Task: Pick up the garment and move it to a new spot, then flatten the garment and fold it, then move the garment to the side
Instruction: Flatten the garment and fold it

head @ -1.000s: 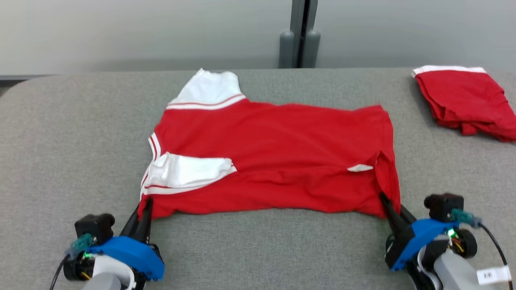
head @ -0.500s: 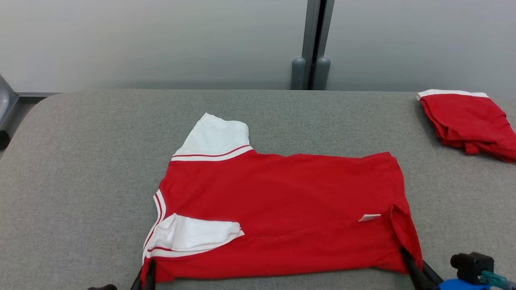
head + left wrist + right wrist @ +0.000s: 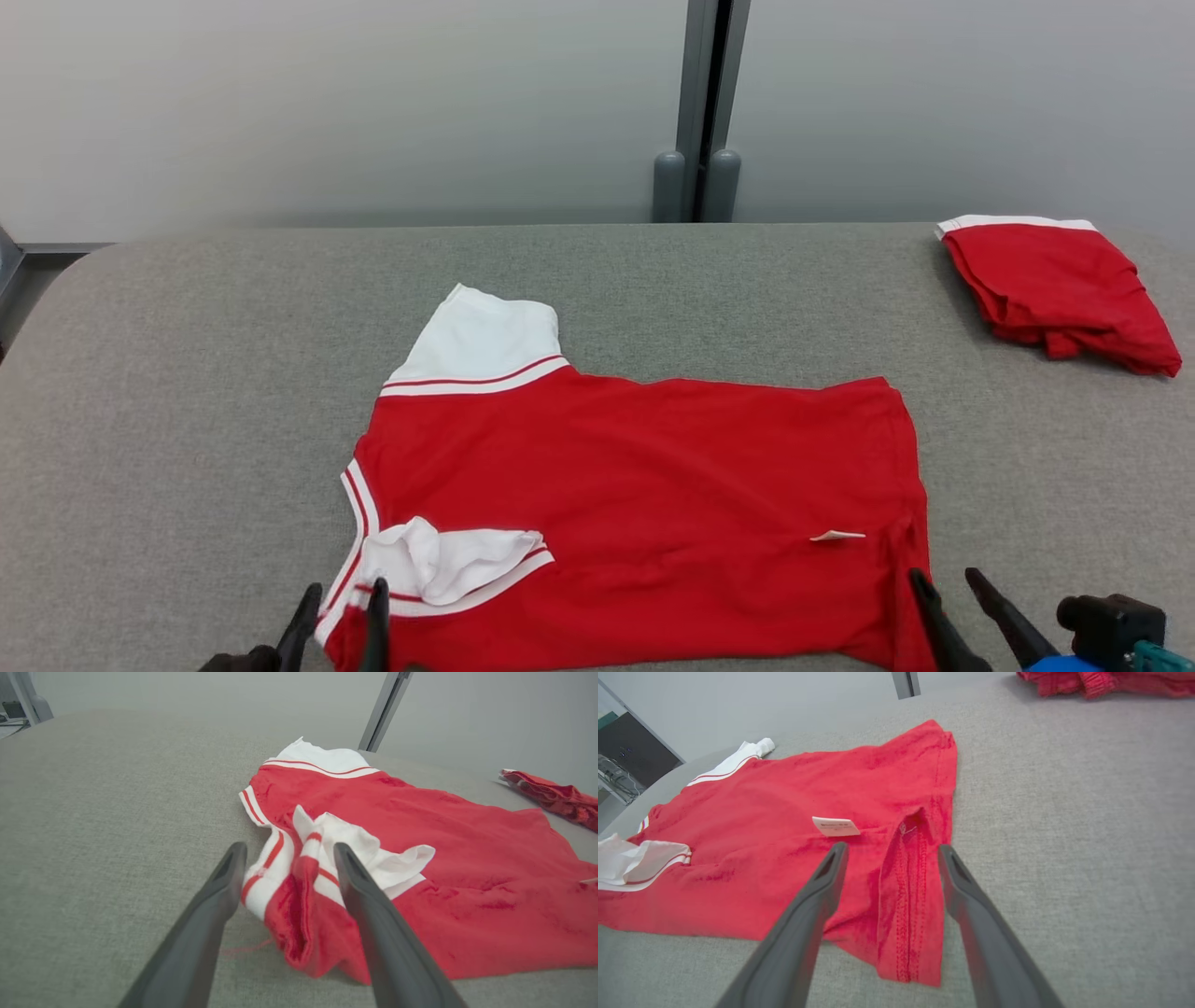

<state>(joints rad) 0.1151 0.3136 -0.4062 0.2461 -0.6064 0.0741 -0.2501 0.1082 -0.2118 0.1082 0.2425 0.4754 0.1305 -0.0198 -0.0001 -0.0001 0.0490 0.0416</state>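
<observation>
Red shirt [image 3: 635, 485] lay on the surface [image 3: 187, 373]; my left end effector [image 3: 343, 597] gaped at its seven o'clock corner, my right end effector [image 3: 943, 583] gaped at five o'clock, both straddling loose fabric.

A grey felt-covered table [image 3: 187, 373] with rounded corners is spread across the foreground. Behind it a plain pale grey wall [image 3: 327, 103] is seen, evenly lit and divided by a dark vertical post [image 3: 705, 84]; two short grey cylinders [image 3: 668, 187] are set at its foot. A dark panel [image 3: 633, 742] is glimpsed beyond the table's edge
</observation>
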